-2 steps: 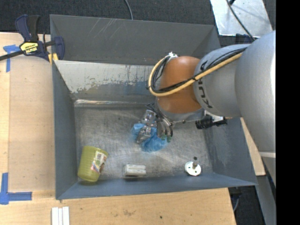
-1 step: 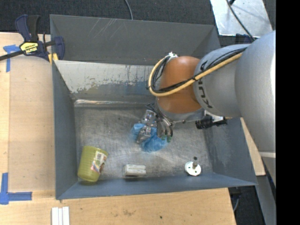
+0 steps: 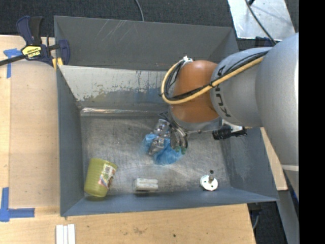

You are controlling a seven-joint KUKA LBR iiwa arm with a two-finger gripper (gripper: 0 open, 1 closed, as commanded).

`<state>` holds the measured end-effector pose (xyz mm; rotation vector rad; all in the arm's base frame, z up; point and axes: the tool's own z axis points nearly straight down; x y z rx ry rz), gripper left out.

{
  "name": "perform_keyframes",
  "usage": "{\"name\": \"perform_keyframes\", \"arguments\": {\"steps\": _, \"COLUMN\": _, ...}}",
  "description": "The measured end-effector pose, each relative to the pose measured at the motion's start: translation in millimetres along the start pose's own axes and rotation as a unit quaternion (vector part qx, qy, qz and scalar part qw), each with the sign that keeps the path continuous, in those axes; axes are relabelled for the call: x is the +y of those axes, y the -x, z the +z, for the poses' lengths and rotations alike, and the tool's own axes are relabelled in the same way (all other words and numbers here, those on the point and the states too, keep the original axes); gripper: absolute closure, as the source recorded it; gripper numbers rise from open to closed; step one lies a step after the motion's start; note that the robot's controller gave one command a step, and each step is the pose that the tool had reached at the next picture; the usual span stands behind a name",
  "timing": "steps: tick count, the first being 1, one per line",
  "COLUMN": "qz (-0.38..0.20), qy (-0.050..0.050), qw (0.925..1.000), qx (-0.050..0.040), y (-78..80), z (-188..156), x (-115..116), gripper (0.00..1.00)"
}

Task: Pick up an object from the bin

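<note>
Camera view: the arm reaches in from the right, its orange wrist cover [image 3: 195,93] above the middle of the grey metal bin [image 3: 68,136]. The gripper [image 3: 170,138] is low, down by the bin floor near the centre. It sits right on the upper edge of a crumpled blue wad of soft material [image 3: 165,155], either cloth or film. The metal tips overlap the wad's top. I cannot tell how far the gripper is open, or whether it has the wad pinched.

The blue wad lies on the floor mid-bin, not lifted. Other things are well apart from the gripper:
- a yellow-green cup with a printed label [image 3: 100,177], on its side at the front left
- a small pale rectangular block [image 3: 146,184], at the front centre
- a small white round piece with a short peg [image 3: 209,182], at the front right

Progress, as a judgement: the approach and descent look done and the wad is the likely target. A confirmed grasp, the lift and clearing the bin are all left to do, and nothing is out of the bin yet. The wad is soft and crumpled, so it could slip or come up only partly.
</note>
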<state>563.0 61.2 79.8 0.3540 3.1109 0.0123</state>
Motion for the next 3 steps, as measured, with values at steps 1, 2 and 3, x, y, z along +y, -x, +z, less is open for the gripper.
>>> {"name": "perform_keyframes", "arguments": {"steps": 1, "qz": -0.001, "qy": -0.004, "qw": 1.0, "qx": 0.0064, "y": -2.6, "z": -16, "x": -2, "gripper": 1.0}}
{"name": "perform_keyframes", "arguments": {"steps": 2, "qz": 0.0, "qy": -0.004, "qw": 1.0, "qx": 0.0049, "y": -1.4, "z": -37, "x": -3, "gripper": 1.0}}
{"name": "perform_keyframes", "arguments": {"steps": 3, "qz": 0.0, "qy": -0.004, "qw": 1.0, "qx": 0.0027, "y": 0.0, "z": -51, "x": -2, "gripper": 1.0}}
